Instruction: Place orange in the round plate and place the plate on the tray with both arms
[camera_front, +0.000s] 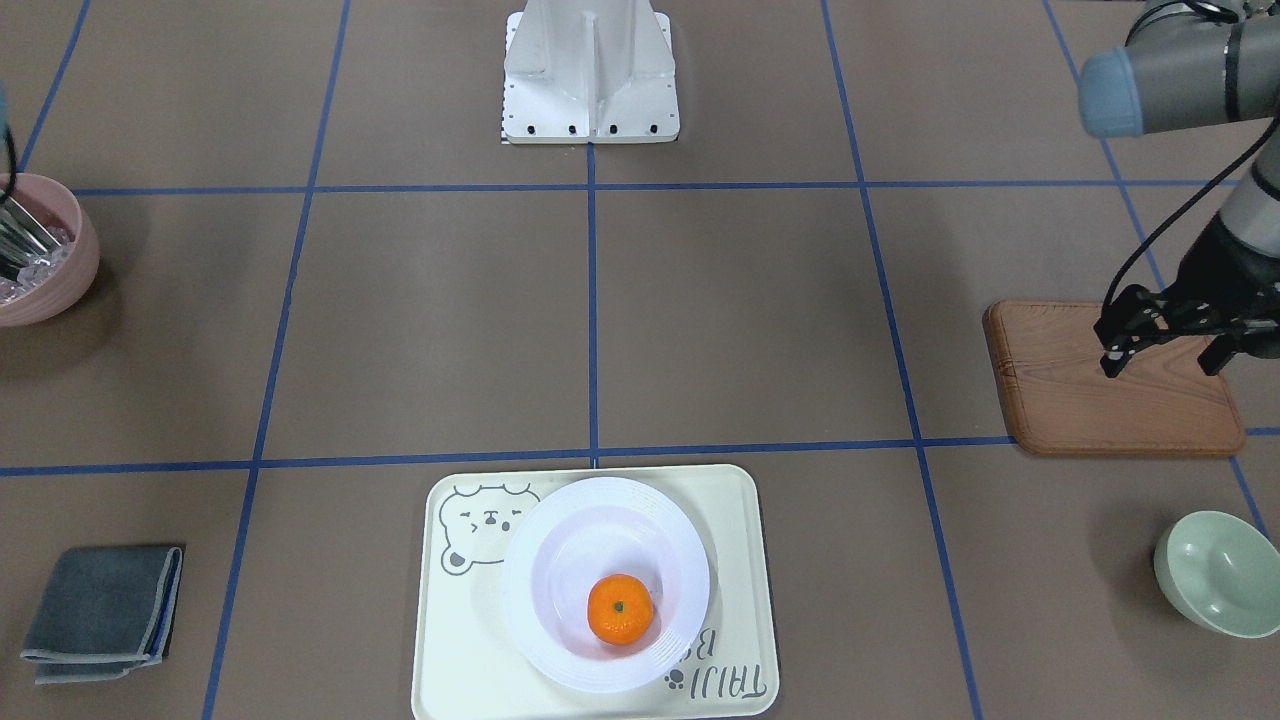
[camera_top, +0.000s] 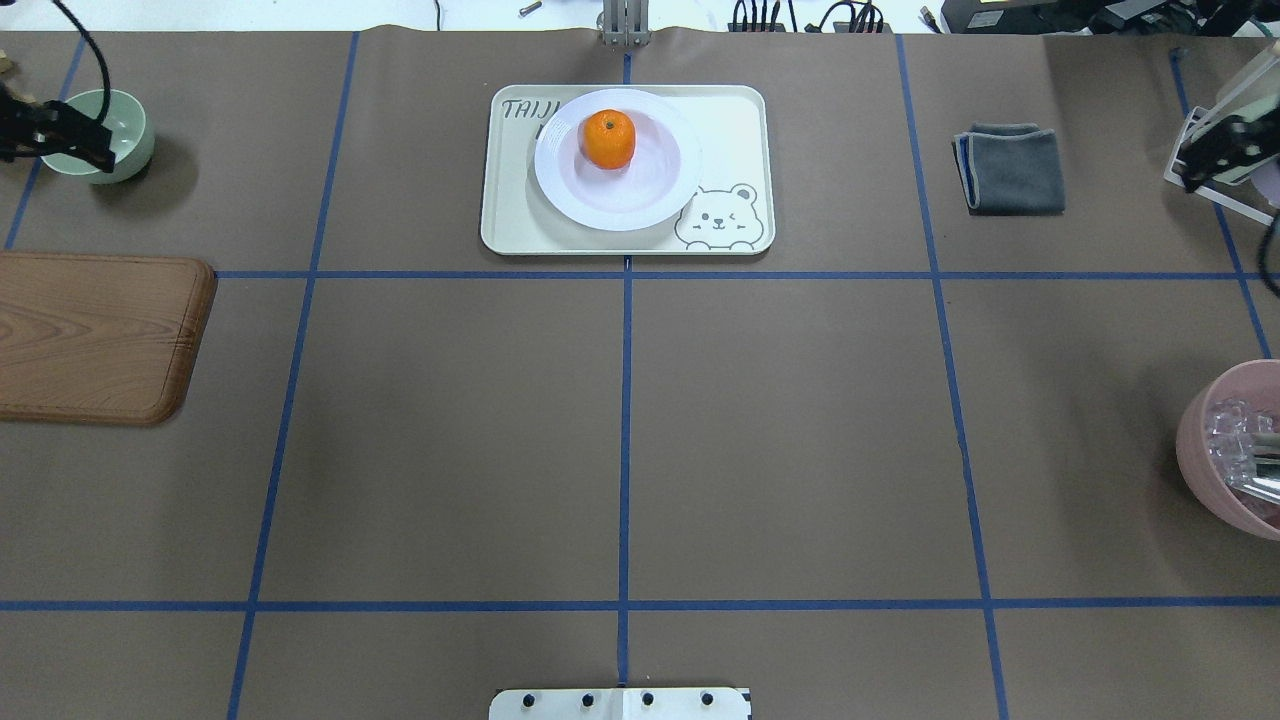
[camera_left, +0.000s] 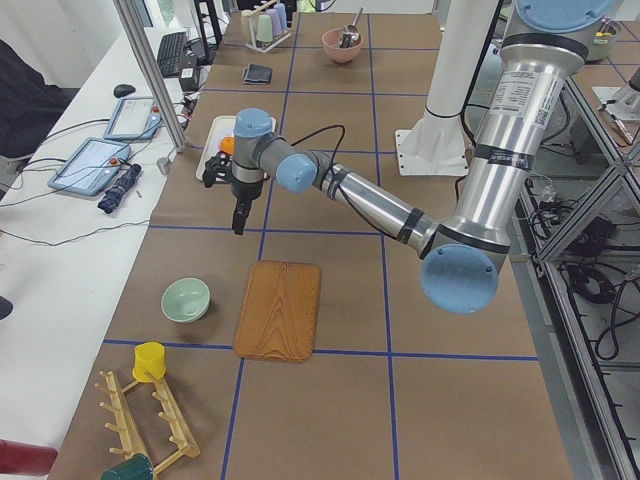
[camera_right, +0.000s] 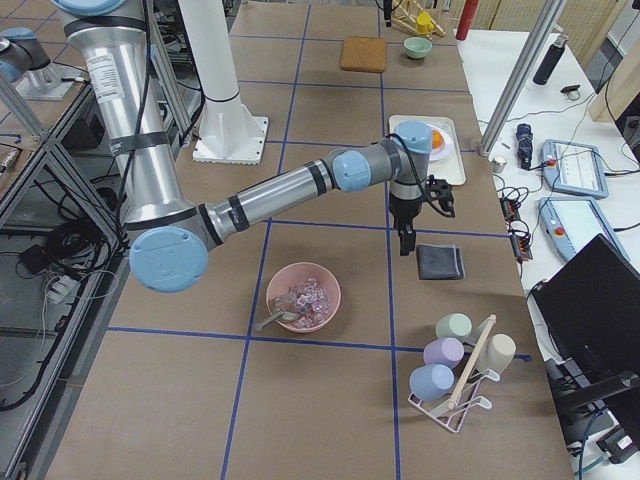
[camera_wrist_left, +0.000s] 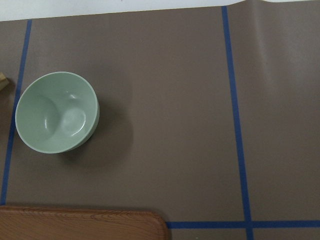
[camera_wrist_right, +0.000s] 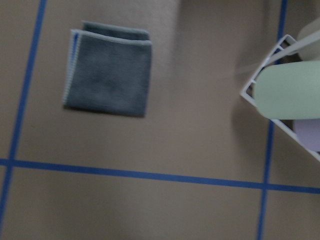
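The orange (camera_front: 620, 608) lies inside the white round plate (camera_front: 560, 560). That plate rests on the cream bear tray (camera_front: 735, 520), seen at the far middle of the table in the overhead view as the tray (camera_top: 740, 130), the plate (camera_top: 640, 195) and the orange (camera_top: 609, 138). My left gripper (camera_front: 1165, 360) hangs open and empty above bare table beside the wooden board, far from the tray. At the table's other end, my right gripper (camera_top: 1220, 155) hovers with fingers spread and nothing held, between the grey cloth and the cup rack.
A brown wooden board (camera_top: 95, 335) and a pale green bowl (camera_top: 125, 150) are on the left side. On the right are a folded grey cloth (camera_top: 1010, 168), a pink bowl (camera_top: 1215, 470) of clear pieces and a white cup rack (camera_wrist_right: 280, 90).
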